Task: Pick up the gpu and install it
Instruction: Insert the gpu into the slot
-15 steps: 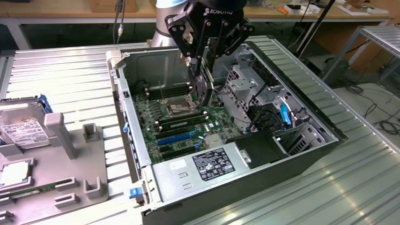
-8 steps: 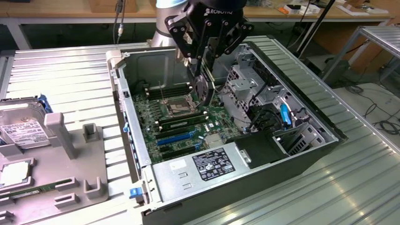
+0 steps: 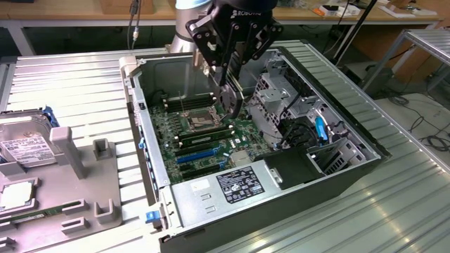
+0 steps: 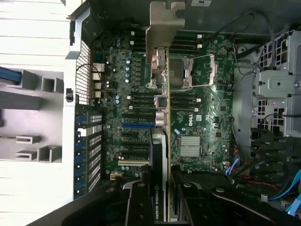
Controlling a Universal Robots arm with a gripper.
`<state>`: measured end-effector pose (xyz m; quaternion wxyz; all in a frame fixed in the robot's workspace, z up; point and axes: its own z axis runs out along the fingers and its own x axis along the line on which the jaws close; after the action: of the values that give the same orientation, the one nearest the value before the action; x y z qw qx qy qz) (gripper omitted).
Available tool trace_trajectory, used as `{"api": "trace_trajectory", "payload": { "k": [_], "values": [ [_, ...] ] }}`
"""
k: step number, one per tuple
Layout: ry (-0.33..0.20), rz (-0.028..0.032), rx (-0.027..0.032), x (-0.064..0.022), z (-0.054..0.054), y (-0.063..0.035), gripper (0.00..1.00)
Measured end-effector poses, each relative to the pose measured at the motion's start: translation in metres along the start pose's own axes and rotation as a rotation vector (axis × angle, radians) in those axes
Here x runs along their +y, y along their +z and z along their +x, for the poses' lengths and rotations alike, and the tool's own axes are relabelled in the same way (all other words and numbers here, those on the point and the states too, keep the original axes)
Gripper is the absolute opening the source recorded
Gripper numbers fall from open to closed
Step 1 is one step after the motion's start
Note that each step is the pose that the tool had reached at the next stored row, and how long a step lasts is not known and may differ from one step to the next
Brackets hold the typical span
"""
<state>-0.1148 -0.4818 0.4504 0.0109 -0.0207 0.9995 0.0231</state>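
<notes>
The gpu (image 4: pixel 162 117) is pinched edge-on between the fingers of the gripper (image 4: pixel 162 209), with its silver bracket farthest from the fingers. It is held upright over the motherboard (image 4: pixel 197 113), beside the processor socket (image 4: pixel 195 70), above the open computer case (image 3: pixel 149 153).

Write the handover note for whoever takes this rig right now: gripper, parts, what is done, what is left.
Gripper: shut on the gpu, which is held on edge with its silver bracket at the end far from the wrist.
Where: the gpu hangs above the open computer case, over the motherboard, close to the CPU socket.
Done: the pickup.
Left: seating; the card does not look to be in any slot yet, and the blue expansion slots are bare.
Aside: the hard drive sits on the parts holder at the exterior view's left, untouched.
</notes>
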Motion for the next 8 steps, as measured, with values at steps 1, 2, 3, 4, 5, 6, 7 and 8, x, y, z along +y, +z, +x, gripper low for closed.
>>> {"api": "trace_trajectory", "payload": {
  "k": [1,2,3,4,5,6,7,8],
  "values": [
    [-0.011,-0.0002,0.0005,0.0,0.0,0.0,0.27],
    [-0.019,-0.0004,0.0009,0.0,0.0,0.0,0.27],
    [-0.025,-0.0006,0.0011,0.0,0.0,0.0,0.27],
    [-0.031,-0.0007,0.0014,0.0,0.0,0.0,0.27],
    [-0.036,-0.0008,0.0016,0.0,0.0,0.0,0.27],
    [-0.043,-0.001,0.0019,0.0,0.0,0.0,0.27],
    [-0.052,-0.0012,0.0023,0.0,0.0,0.0,0.27],
    [-0.057,-0.0013,0.0026,0.0,0.0,0.0,0.27]
  ]
}}
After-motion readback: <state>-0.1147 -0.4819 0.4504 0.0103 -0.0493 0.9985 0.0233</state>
